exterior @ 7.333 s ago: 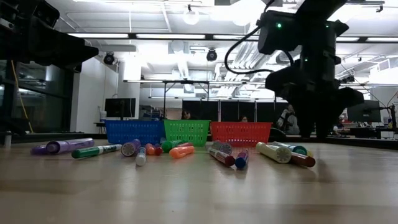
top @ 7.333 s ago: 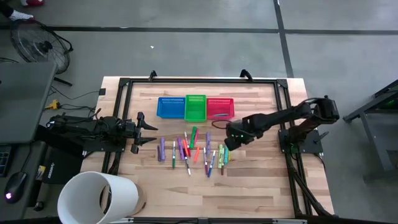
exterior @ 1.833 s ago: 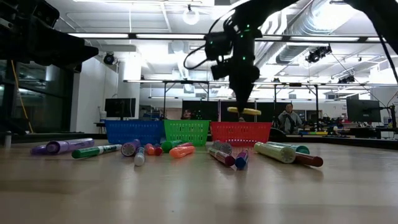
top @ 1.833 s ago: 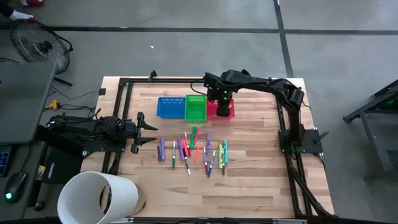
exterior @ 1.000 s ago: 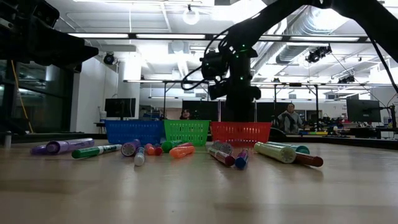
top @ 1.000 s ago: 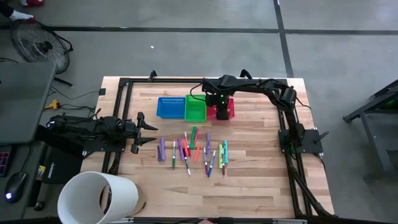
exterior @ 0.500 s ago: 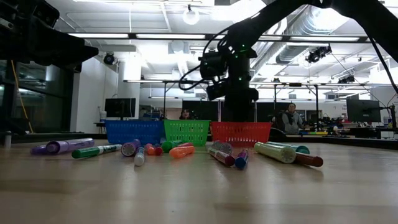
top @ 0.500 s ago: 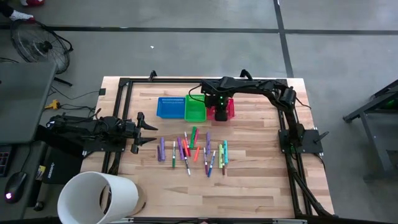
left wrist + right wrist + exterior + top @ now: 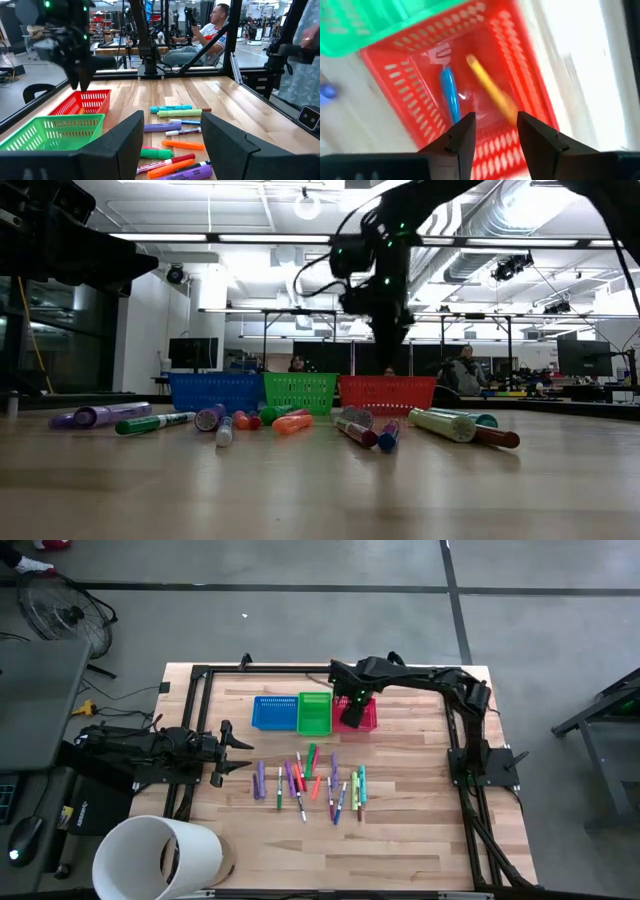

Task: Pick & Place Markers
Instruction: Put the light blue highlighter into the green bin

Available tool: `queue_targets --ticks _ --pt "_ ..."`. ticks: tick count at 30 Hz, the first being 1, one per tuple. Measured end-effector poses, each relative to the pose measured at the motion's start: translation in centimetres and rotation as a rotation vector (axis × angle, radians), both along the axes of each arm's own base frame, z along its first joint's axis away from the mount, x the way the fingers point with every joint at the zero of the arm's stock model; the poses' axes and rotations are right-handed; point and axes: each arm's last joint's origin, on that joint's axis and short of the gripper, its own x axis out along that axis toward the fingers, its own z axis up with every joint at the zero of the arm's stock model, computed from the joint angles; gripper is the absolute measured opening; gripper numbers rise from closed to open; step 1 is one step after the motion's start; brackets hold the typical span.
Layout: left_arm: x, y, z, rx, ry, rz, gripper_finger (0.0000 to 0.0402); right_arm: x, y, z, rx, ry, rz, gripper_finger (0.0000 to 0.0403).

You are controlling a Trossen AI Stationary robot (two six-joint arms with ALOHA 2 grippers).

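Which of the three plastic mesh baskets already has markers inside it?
The red plastic mesh basket, at the right end of the row. A yellow marker and a blue marker lie in it, under the right hand.

the counter (image 9: 400, 840) is pale wood, planked, with a smooth satin sheen. the red basket (image 9: 520, 65), green basket (image 9: 45, 131) and blue basket (image 9: 215, 391) are glossy plastic mesh. the markers (image 9: 440, 423) look like smooth plastic. the fingers (image 9: 225, 145) are matt black.
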Motion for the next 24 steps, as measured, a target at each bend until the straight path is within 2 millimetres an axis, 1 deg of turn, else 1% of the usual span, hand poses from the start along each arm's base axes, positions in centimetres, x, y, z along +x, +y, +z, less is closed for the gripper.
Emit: queue_targets --ticks 3,5,9,16,19,24 --pt "0.0 0.0 0.0 0.0 0.0 0.0 0.0195 -0.6 0.9 0.8 0.065 0.007 -0.173 0.0134" --pt "0.0 0.0 0.0 0.0 0.0 0.0 0.0195 -0.8 1.8 0.8 0.086 0.041 -0.239 0.0134" --pt "0.0 0.0 0.0 0.0 0.0 0.0 0.0195 -0.9 3.8 0.8 0.071 0.123 -0.306 0.0134" --pt "0.0 0.0 0.0 0.0 0.0 0.0 0.0195 -0.2 7.6 0.8 0.045 0.142 -0.398 0.0134" --pt "0.0 0.0 0.0 0.0 0.0 0.0 0.0195 0.0 8.9 0.1 0.082 0.133 -0.45 0.0134" --pt "0.0 0.0 0.0 0.0 0.0 0.0 0.0195 -0.5 11.7 -2.1 0.186 0.135 -0.533 0.0134"
